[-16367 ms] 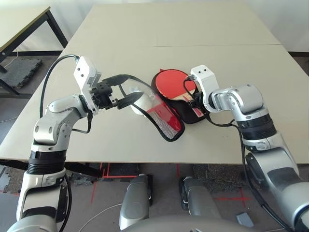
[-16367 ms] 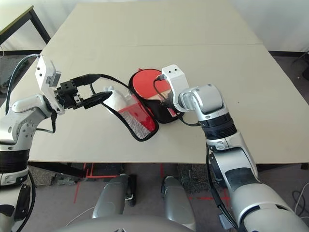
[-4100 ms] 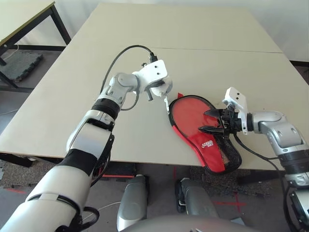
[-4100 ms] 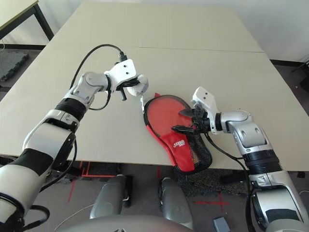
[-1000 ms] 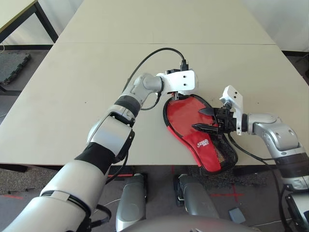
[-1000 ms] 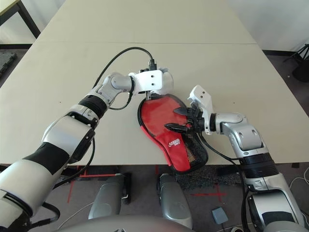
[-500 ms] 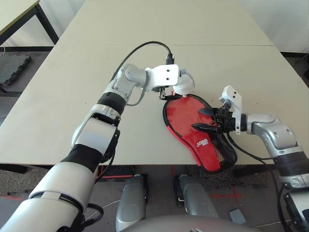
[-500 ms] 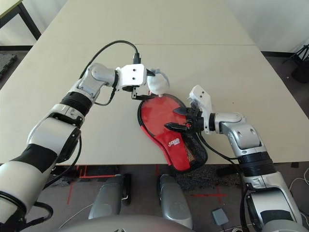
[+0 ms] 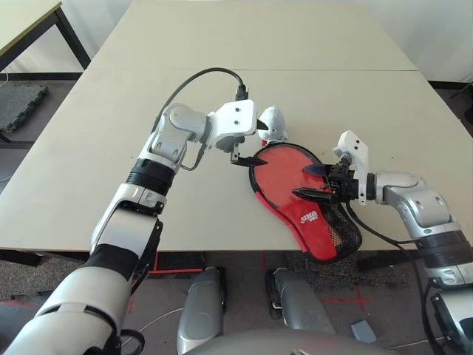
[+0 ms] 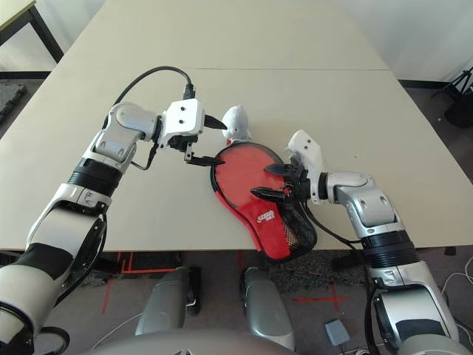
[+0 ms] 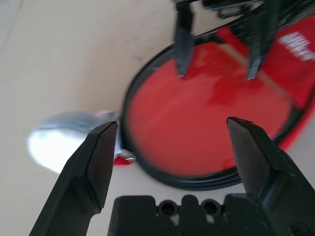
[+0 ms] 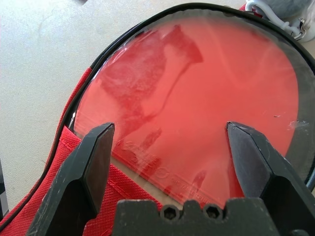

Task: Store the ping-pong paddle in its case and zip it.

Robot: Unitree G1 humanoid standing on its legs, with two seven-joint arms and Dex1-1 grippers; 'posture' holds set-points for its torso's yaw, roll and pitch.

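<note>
- Beige table (image 9: 318, 96) fills most of what lies ahead of me, a seam running across it; dark floor shows past its near edge, and a second table's corner (image 9: 29, 22) stands off to my far left
- On the table, toward my right, lies the case (image 9: 307, 211), red side up, its black zipper rim around the round end; its narrow mesh end hangs over the table's near edge
- Through the clear window in the case's round end I see the paddle (image 12: 197, 93), its red rubber face and a strip of pale wood at the base of the blade; the handle is hidden under the red fabric with the white logo
- A white rounded lump (image 9: 272, 126) on a cord rests just beyond the case's round end, touching its rim
- My left gripper (image 9: 247, 145) hovers just beside the case's round end, fingers spread wide, holding nothing
- My right gripper (image 9: 314, 183) hangs over the middle of the case, fingers likewise spread wide and empty, tips pointing toward the left one
</note>
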